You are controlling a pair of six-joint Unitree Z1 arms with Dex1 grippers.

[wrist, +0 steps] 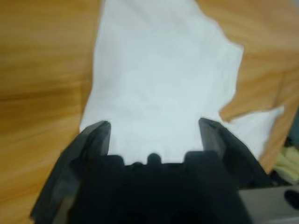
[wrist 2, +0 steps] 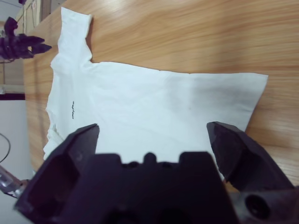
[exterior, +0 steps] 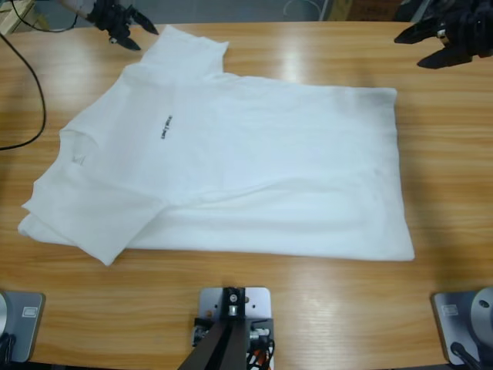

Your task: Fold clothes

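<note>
The white shirt lies flat on the worktop. Both tools, left and right, are spread wide, holding nothing. Each should pinch one far edge, then lift together.

Left gripper with jaws spread wide above white T-shirt; sleeve edge lying on wooden table; nothing between the jaws.

We see the T-shirt as soft, matt white cloth, faintly creased, lying on the table, whose varnished wood shines with streaked grain beside the shirt's hem. Near its upper sleeve, the left gripper looks like dull black plastic.
</note>
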